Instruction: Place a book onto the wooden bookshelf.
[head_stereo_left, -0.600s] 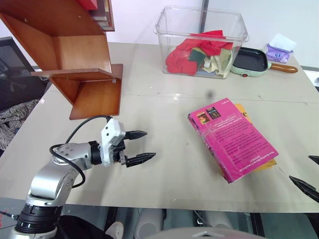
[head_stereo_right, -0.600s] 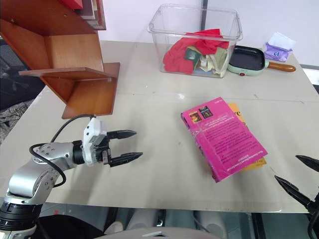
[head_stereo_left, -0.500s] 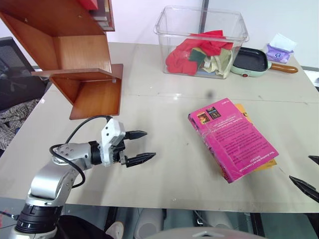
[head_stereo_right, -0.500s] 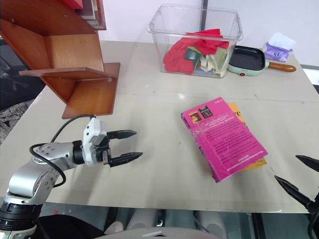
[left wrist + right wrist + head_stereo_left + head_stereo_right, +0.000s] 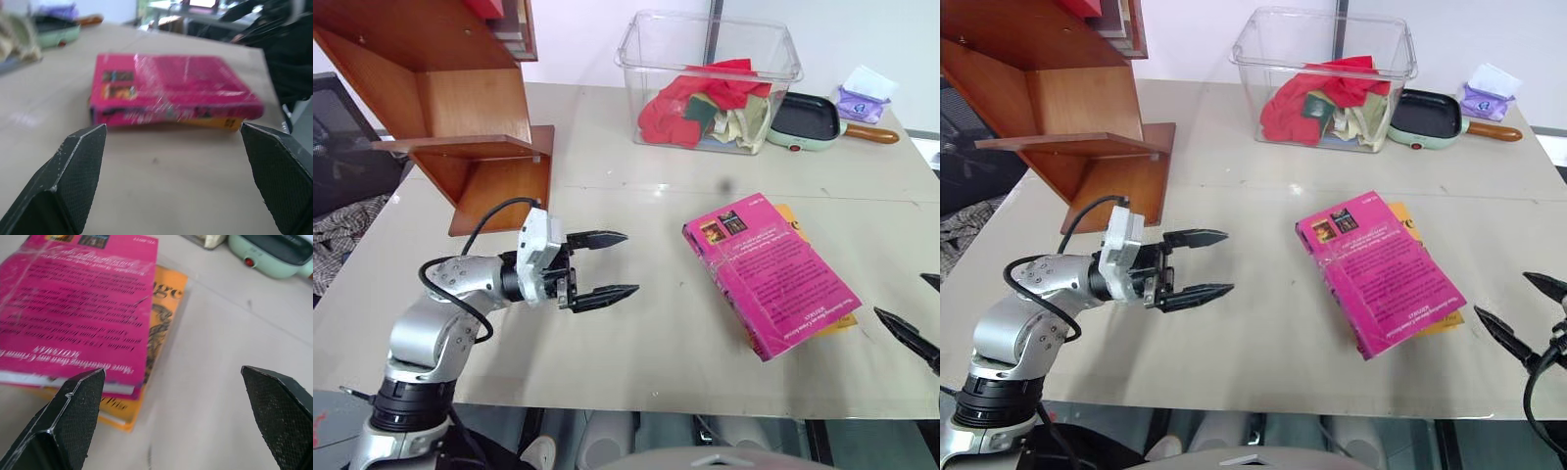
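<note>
The magenta-pink book (image 5: pixel 769 272) lies flat on the table at centre right, back cover up, on top of a yellow-orange book (image 5: pixel 790 217). The wooden bookshelf (image 5: pixel 460 117) of slanted reddish-brown boards stands at the far left of the table. My left gripper (image 5: pixel 614 265) is open and empty above the table, left of the book, its fingers pointing at it. It sees the book (image 5: pixel 171 88) between its fingers. My right gripper (image 5: pixel 1518 313) is open and empty at the right edge, to the right of the book (image 5: pixel 83 308).
A clear plastic bin (image 5: pixel 710 83) with red and cream cloths stands at the back. A small green pan (image 5: pixel 813 122) with a wooden handle and a purple tissue pack (image 5: pixel 862 98) lie at the back right. Bare tabletop (image 5: pixel 656 323) stretches between the left gripper and the book.
My left gripper has moved right, toward the book, and a little farther from me. The right gripper has shifted slightly up at the right edge. The books have stayed put.
</note>
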Controlling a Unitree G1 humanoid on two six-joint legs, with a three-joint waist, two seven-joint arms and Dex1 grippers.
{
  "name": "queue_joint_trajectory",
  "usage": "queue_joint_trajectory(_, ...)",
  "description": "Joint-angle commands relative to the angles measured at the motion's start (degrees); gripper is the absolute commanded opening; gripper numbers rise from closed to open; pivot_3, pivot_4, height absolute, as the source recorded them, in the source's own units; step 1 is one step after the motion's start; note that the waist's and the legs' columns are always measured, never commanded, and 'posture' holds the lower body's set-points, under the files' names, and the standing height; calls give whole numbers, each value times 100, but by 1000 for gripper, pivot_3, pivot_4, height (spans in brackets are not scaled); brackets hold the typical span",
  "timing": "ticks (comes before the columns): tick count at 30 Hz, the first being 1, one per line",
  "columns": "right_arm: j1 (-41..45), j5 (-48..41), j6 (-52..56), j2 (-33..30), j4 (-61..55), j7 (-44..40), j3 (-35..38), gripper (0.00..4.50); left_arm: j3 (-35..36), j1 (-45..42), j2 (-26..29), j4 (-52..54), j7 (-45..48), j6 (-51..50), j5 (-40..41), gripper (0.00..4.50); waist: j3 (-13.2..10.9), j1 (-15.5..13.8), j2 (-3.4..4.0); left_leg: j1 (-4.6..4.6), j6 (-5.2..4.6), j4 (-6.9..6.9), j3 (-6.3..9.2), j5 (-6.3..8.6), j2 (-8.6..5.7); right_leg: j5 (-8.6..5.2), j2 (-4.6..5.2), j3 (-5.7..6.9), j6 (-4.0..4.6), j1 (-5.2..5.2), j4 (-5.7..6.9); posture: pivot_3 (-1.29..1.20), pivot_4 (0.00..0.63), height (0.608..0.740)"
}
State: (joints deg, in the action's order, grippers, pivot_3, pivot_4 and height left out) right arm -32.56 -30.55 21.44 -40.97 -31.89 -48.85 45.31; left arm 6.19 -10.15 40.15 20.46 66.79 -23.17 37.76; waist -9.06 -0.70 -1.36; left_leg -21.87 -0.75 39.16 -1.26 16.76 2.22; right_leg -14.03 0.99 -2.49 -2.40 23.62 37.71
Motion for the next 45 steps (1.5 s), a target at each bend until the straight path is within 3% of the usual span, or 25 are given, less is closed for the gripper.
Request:
queue_joint_trajectory(1,198,-312,511,-195,-136,160,29,4256,118,60,14,195,131,137,180,4491,0,0,0,0,0,0,-1,0,0,-7,-1,1,-11,0,0,0,150,714)
queue_joint_trajectory(4,303,-561,762,-327,-160,39,54,3120,127,100,38,191,151,174,182,4500,0,1,0,2,0,1,0,0,0,-7,-2,0,-12,-1,3,0,150,714)
queue_joint_trajectory(5,348,-528,775,-350,-160,57,37,2986,127,111,44,197,156,176,182,4500,0,1,1,2,0,1,0,0,0,-7,-2,2,-12,-1,3,0,150,714)
queue_joint_trajectory(8,735,-649,975,-609,-97,67,-123,1814,140,201,69,259,179,191,196,4500,-1,18,1,0,0,1,0,0,-1,-7,-2,2,-12,-1,2,0,150,714)
queue_joint_trajectory(11,1309,-680,1175,-933,126,72,-463,267,148,281,98,358,229,148,288,4500,-1,62,-1,3,0,2,3,0,0,-6,-1,-8,-12,0,2,0,150,714)
queue_joint_trajectory(12,1615,-651,1290,-1108,292,73,-724,54,167,305,99,419,253,136,356,4500,-2,65,-2,4,0,3,2,0,0,-6,-2,-8,-12,-1,2,0,150,714)
queue_joint_trajectory(19,3419,83,1649,-1939,1511,139,-2454,54,322,499,192,562,335,153,588,4500,-9,127,3,-2,0,2,-1,0,-2,7,-3,8,9,0,2,0,150,714)
queue_joint_trajectory(26,4699,798,1499,-2090,2374,-127,-3682,54,424,762,160,721,149,199,562,4500,-11,130,6,-14,-1,0,3,0,-1,18,-1,6,-11,12,-2,0,150,714)
queue_joint_trajectory(34,5216,1242,1312,-1815,2683,-411,-4470,54,608,1248,196,932,60,256,580,4500,-12,144,7,-15,-1,0,7,0,1,19,1,2,-12,16,-2,0,150,714)
queue_joint_trajectory(45,5302,1358,1695,-1305,2326,-309,-4812,54,685,1353,170,909,-7,327,550,4500,-13,136,10,-14,-2,1,8,0,1,20,1,2,-12,16,0,0,150,714)
